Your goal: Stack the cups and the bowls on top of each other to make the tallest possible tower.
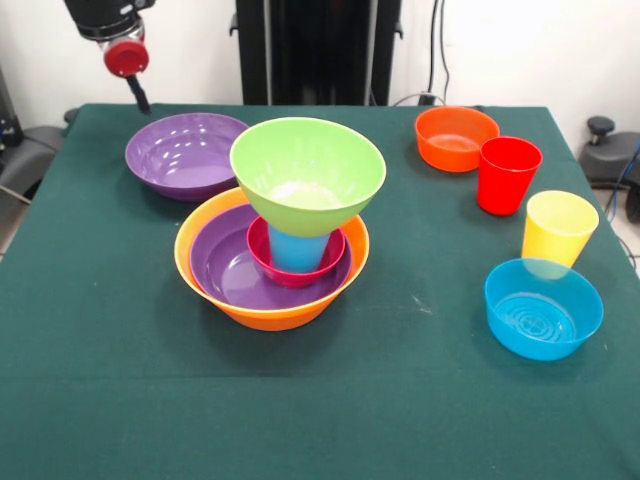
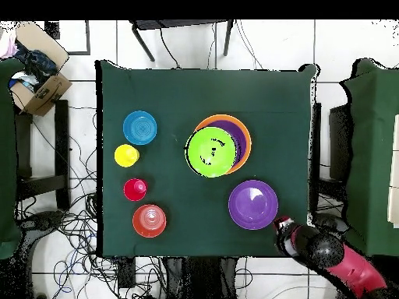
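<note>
Table cloth (image 1: 100, 380) is a deep dark green. The tower (image 1: 275, 240) goes big orange bowl (image 1: 262, 312) at the base, purple bowl (image 1: 225, 270) inside it, pinkish-red small bowl (image 1: 290, 272), then a blue cup (image 1: 297, 250) with a lime green bowl (image 1: 308, 172) on top. A second purple bowl (image 1: 185, 152) sits toward the far left corner. Along the right edge: small orange bowl (image 1: 455, 138), red cup (image 1: 508, 174), yellow cup (image 1: 558, 228), and a bright blue bowl (image 1: 543, 308) with ring ridges in its bottom. The arm's end (image 1: 126, 57) is red and black.
</note>
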Controlling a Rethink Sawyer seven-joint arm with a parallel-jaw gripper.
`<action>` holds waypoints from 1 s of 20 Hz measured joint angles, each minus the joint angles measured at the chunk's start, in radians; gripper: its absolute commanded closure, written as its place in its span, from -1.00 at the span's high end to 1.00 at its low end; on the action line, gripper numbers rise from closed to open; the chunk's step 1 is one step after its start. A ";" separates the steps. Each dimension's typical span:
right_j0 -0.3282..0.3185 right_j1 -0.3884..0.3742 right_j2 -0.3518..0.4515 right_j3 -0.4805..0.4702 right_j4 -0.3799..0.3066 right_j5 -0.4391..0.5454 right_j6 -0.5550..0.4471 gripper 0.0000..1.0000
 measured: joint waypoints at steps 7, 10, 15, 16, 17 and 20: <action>0.023 0.036 0.002 -0.014 0.000 -0.001 0.000 1.00; 0.034 0.057 0.003 -0.020 0.000 -0.010 0.000 1.00; 0.044 0.094 0.005 -0.030 0.000 -0.034 0.000 1.00; 0.045 0.104 0.005 -0.033 0.000 -0.039 0.000 1.00; 0.045 0.108 0.006 -0.034 0.000 -0.040 0.000 1.00; 0.045 0.120 0.006 -0.039 0.000 -0.046 0.000 1.00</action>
